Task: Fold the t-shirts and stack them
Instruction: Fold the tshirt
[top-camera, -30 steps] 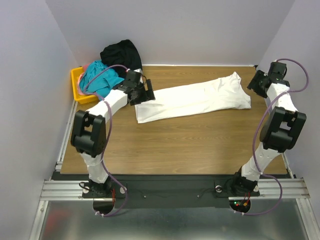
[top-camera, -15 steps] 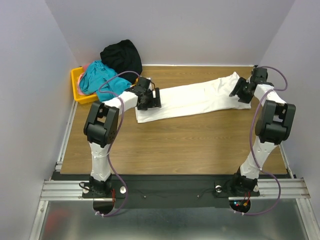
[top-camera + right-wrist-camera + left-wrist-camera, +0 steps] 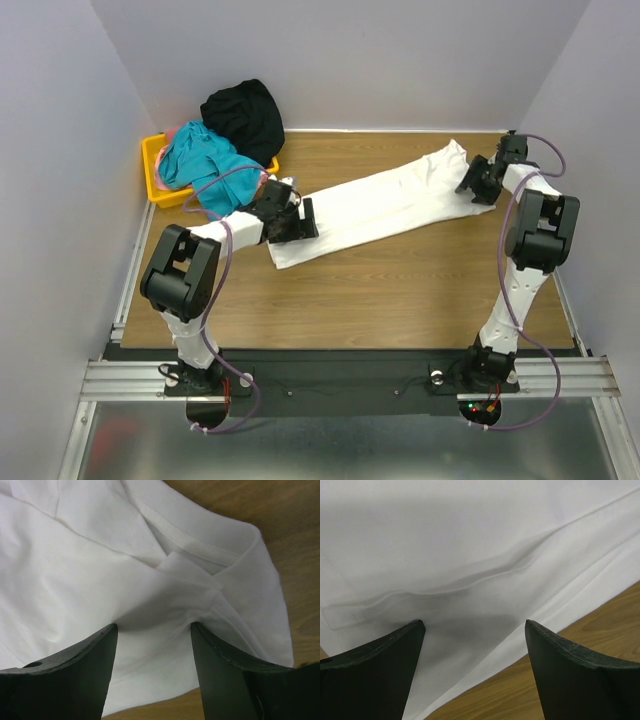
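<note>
A white t-shirt (image 3: pixel 385 200), folded into a long strip, lies slantwise across the far half of the wooden table. My left gripper (image 3: pixel 297 220) is at its left end, open, its fingertips down on the cloth (image 3: pixel 470 570) near the hem. My right gripper (image 3: pixel 477 182) is at the shirt's right end, open, its fingertips pressing into the bunched cloth (image 3: pixel 155 595) by the collar. Neither holds the shirt.
A yellow bin (image 3: pixel 155 180) at the far left holds a teal shirt (image 3: pixel 200 160), a pink garment and a black garment (image 3: pixel 243 115) heaped on its right. Bare wood (image 3: pixel 350 290) lies in front of the shirt. Grey walls close in on three sides.
Both grippers have come down onto the ends of the white shirt. The shirt's left end has shifted toward the front, so the strip lies more slanted.
</note>
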Motion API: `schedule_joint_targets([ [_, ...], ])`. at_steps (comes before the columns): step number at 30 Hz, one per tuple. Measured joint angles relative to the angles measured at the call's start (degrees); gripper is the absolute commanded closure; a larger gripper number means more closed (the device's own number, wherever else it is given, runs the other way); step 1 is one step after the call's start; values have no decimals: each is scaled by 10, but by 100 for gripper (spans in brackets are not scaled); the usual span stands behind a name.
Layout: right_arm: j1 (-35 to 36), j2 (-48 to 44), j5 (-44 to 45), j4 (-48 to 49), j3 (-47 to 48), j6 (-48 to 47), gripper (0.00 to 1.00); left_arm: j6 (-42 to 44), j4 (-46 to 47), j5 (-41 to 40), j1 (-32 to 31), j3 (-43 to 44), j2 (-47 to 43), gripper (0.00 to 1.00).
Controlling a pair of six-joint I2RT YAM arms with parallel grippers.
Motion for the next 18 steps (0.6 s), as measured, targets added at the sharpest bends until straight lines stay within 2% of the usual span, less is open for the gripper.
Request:
schedule_joint_targets([
  [12, 8, 87, -13, -2, 132, 51, 33, -58, -14, 74, -70, -95, -81, 5],
  [18, 39, 123, -18, -5, 190, 68, 32, -84, -74, 107, -106, -127, -129, 5],
])
